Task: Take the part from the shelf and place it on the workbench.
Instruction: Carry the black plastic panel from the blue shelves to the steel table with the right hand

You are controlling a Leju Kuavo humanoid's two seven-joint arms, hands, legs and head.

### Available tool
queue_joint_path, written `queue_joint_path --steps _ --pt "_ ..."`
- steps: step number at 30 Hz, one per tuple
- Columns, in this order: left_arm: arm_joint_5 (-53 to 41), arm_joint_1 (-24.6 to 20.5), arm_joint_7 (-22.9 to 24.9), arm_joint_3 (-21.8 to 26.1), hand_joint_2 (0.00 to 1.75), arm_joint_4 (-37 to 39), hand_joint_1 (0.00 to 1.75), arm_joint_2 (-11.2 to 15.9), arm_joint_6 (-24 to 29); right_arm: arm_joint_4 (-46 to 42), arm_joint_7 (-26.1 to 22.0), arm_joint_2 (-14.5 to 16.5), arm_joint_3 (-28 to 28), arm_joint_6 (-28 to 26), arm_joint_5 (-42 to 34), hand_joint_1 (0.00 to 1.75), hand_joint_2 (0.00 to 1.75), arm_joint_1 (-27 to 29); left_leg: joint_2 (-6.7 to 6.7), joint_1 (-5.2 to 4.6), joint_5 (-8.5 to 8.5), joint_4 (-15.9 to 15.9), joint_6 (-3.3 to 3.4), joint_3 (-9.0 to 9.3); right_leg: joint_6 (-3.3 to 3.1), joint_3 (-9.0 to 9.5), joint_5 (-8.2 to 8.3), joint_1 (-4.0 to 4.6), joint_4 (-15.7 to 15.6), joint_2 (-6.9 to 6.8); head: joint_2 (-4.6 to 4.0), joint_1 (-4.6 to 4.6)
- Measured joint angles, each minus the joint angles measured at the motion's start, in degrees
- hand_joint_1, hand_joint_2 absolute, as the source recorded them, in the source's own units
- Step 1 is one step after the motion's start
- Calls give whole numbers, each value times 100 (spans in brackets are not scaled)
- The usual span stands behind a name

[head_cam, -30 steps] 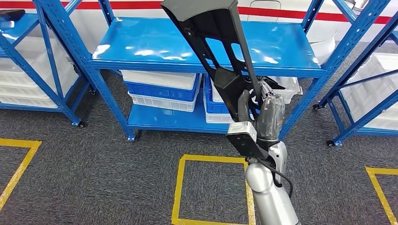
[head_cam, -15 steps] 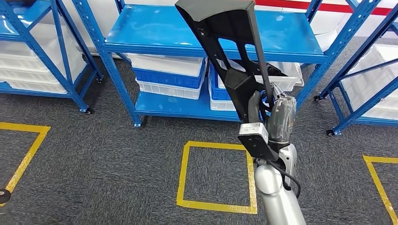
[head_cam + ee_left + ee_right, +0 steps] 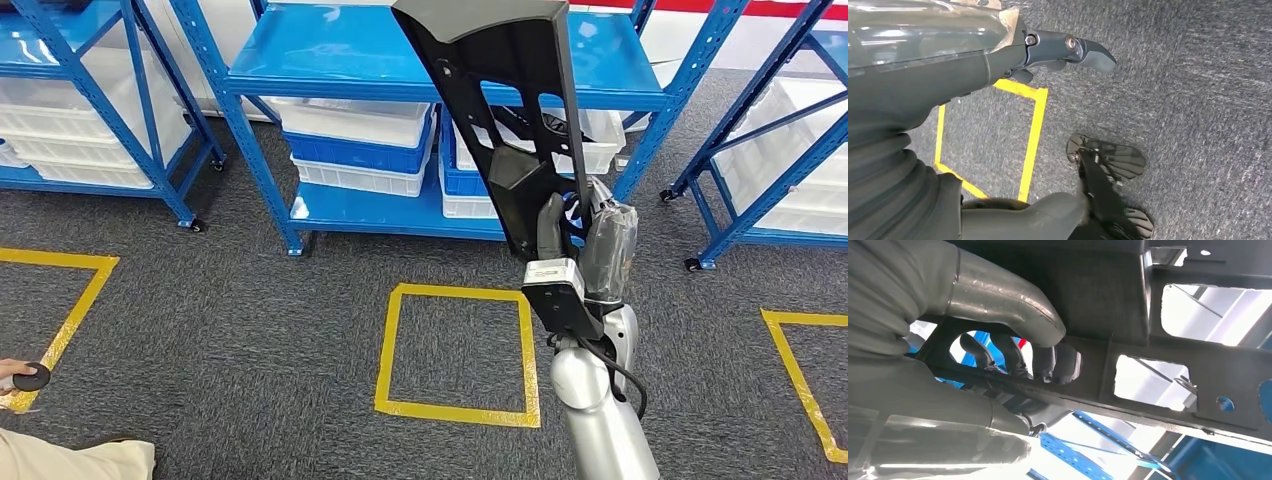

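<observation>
**Robot holds long black part aloft before blue shelving**

The robot's right hand (image 3: 572,232) grips the lower end of a long black part (image 3: 505,105), which rises tilted up and away from the hand, its broad top end in front of the upper deck of a blue shelf (image 3: 340,60). In the right wrist view the fingers (image 3: 998,352) pass through a cut-out in the part while the thumb presses its face, closed tight around it. The left hand (image 3: 998,55) hangs above grey carpet, holding nothing, one finger stretched out. White and blue bins (image 3: 355,150) sit on the shelf's lower level. A yellow tape square (image 3: 455,350) marks the floor beside the right arm. A person's hand holding a small black object (image 3: 30,377) shows at the left edge.
</observation>
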Motion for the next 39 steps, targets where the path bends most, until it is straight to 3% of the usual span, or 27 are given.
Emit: queue_joint_path --steps 1,2,4,6,8,9,10,11,12,13,14,16,18,19,20,21,23,24,25,26,27,29,31,32,34,35,39 --pt "-22 -8 13 -1 175 0 0 -9 35 11 -32 -37 -4 3 -52 175 175 -5 -4 -15 -67 -228 22 135 40 -35 36 9 18 -7 0 2" --pt "-39 -12 35 -1 175 0 0 -21 72 33 -76 -79 -8 11 -129 175 175 -17 -4 -36 -86 -334 58 159 85 -66 86 13 23 -13 -1 7" --pt "-51 -12 75 -1 175 4 0 -57 129 139 -178 -172 -11 27 -330 175 175 -84 17 -39 16 -389 173 66 149 -162 99 17 64 -12 0 10" --pt "-36 -12 51 2 175 8 0 -81 161 331 -269 -251 -13 35 -545 175 175 -224 49 -30 181 -431 293 -87 114 -355 -217 20 393 4 0 33" --pt "10 -18 -36 12 175 6 0 -83 152 583 -323 -286 -9 36 -693 175 175 -415 66 -44 333 -428 331 -279 53 -573 -707 2 1091 12 -1 54" --pt "44 -19 -77 29 175 5 0 -83 137 714 -345 -293 -1 36 -741 175 175 -507 69 -47 411 -427 327 -377 68 -627 -841 -4 1436 12 -1 55" --pt "86 -21 -105 56 175 5 0 -82 118 844 -366 -296 16 39 -784 175 175 -598 71 -48 490 -424 319 -476 114 -622 -858 -10 1665 13 -1 57" --pt "130 -22 -121 93 175 4 0 -81 101 975 -396 -297 42 45 -837 175 175 -694 73 -47 568 -422 305 -573 181 -527 -763 -16 1709 12 -1 62" --pt "174 -22 -128 132 175 4 0 -80 91 1102 -433 -293 74 59 -904 175 175 -797 74 -47 645 -418 286 -666 245 -341 -618 -25 1559 12 0 63" --pt "210 -24 -130 174 175 3 0 -79 85 1234 -474 -280 107 84 -989 175 175 -916 73 -49 721 -409 258 -749 283 -52 -515 -40 1210 13 1 67" --pt "241 -25 -131 213 175 2 0 -77 82 1356 -517 -258 141 110 -1072 175 175 -1039 70 -58 793 -396 225 -823 284 295 -512 -33 737 21 1 69" --pt "278 -27 -133 276 175 -2 0 -72 84 1553 -576 -208 197 149 -1186 175 175 -1240 64 -80 930 -390 159 -896 208 721 -632 -1 46 45 0 59" --pt "290 -20 -137 319 175 -2 0 -62 88 1711 -599 -174 236 155 -1221 175 175 -1363 48 -78 1058 -424 100 -917 107 696 -642 21 -68 54 -1 44" --pt "292 -15 -138 340 175 -2 0 -55 92 1784 -602 -159 251 156 -1228 175 175 -1406 36 -63 1042 -412 71 -950 49 653 -593 -3 -61 41 -1 43" --pt "294 -8 -137 364 175 -2 0 -49 96 1847 -603 -144 265 156 -1234 175 175 -1436 23 -47 908 -324 44 -1001 -29 608 -530 -21 -49 26 -1 39" --pt "297 -1 -137 384 175 -2 0 -45 99 1896 -603 -129 276 156 -1239 175 175 -1459 14 -33 662 -116 18 -1078 -101 551 -457 -38 -49 13 -1 34" --pt "301 4 -136 412 175 -2 0 -44 103 1966 -604 -102 296 156 -1245 175 175 -1493 10 -17 36 632 -20 -1273 -187 416 -312 -12 -38 3 -1 25" --pt "303 5 -136 418 175 -2 0 -44 104 1996 -605 -93 305 156 -1245 175 175 -1504 9 -15 -151 1028 -34 -1346 -196 333 -250 11 -31 2 0 21" --pt "302 5 -136 422 175 -2 0 -43 104 2025 -605 -88 314 156 -1245 175 175 -1511 10 -13 -205 1303 -39 -1360 -197 253 -196 30 -20 2 0 22" --pt "302 5 -136 423 175 -2 0 -43 105 2052 -605 -84 322 156 -1245 175 175 -1515 10 -13 -144 1384 -32 -1280 -192 174 -151 45 -1 2 0 22" --pt "302 5 -136 425 175 -2 0 -42 106 2077 -605 -79 329 156 -1245 175 175 -1518 9 -14 -16 1235 -11 -1082 -183 99 -113 57 24 3 0 20" --pt "303 -2 -137 425 175 -3 0 -36 107 2105 -605 -74 337 156 -1245 175 175 -1527 1 -27 109 470 65 -479 -152 -22 -46 82 76 7 -1 21" --pt "303 -11 -139 425 175 -4 0 -29 107 2122 -606 -71 340 156 -1245 175 175 -1548 -4 -64 30 -164 131 -79 -87 -93 28 86 95 1 -1 30" --pt "302 -12 -139 425 175 -4 0 -26 108 2132 -608 -66 343 156 -1245 175 175 -1561 -3 -90 3 -278 159 -29 -42 -115 71 77 90 -3 0 30" --pt "304 -10 -137 427 175 -4 0 -25 113 2153 -615 -59 350 157 -1258 175 175 -1581 12 -110 106 -371 233 -49 37 -145 122 59 90 -7 0 28" --pt "306 -12 -126 428 175 -4 0 -25 120 2167 -627 -58 354 171 -1285 175 175 -1593 27 -102 176 -422 275 -69 48 -191 55 62 154 1 0 33" --pt "308 -21 -66 429 175 -4 0 -22 176 2237 -678 -57 368 269 -1440 175 175 -1696 72 -75 401 -502 355 -251 2 -534 -613 28 1022 33 0 70"
